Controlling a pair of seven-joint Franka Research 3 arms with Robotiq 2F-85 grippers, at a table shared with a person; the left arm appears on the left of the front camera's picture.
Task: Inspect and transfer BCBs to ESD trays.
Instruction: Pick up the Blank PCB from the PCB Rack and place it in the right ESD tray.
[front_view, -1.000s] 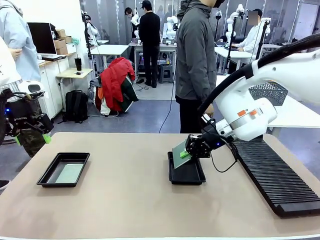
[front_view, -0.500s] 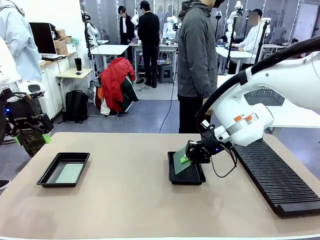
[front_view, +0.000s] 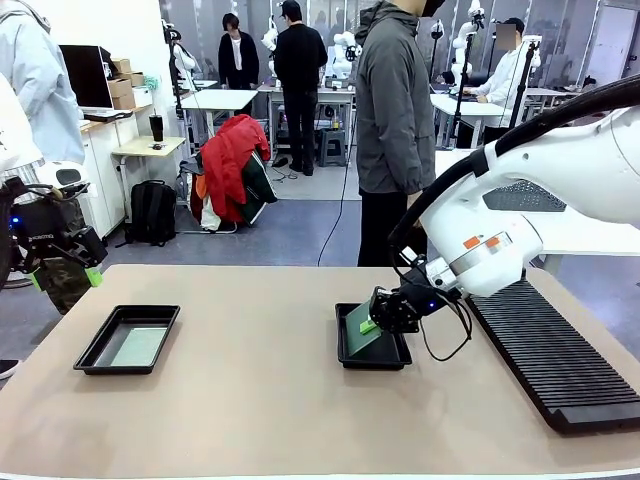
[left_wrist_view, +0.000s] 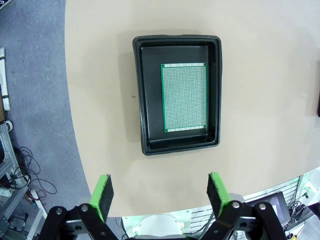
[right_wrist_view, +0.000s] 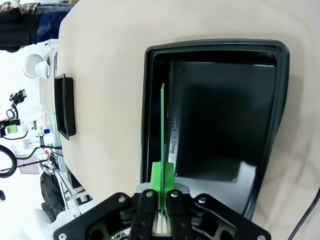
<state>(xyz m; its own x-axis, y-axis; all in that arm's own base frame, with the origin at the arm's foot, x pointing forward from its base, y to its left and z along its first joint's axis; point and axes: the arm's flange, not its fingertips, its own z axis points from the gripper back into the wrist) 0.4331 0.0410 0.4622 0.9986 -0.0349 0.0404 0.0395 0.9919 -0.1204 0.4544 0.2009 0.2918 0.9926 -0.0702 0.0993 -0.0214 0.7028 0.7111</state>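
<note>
My right gripper (right_wrist_view: 162, 172) is pinched on one edge of a board (right_wrist_view: 162, 120), holding it tilted into the right tray (right_wrist_view: 215, 46). I reckon that's so its low edge lands first. My left gripper (left_wrist_view: 160, 195) hangs spread wide above the left tray (left_wrist_view: 141, 100), where another board (left_wrist_view: 184, 97) already lies flat.

The tan table (front_view: 260, 415) bears a left ESD tray (front_view: 98, 338), a middle ESD tray (front_view: 375, 364) and a black ribbed rack (front_view: 545, 355).

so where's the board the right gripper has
Front view, right of centre: the board is tilted in the shut right gripper over the right tray, beside the rack.
</note>
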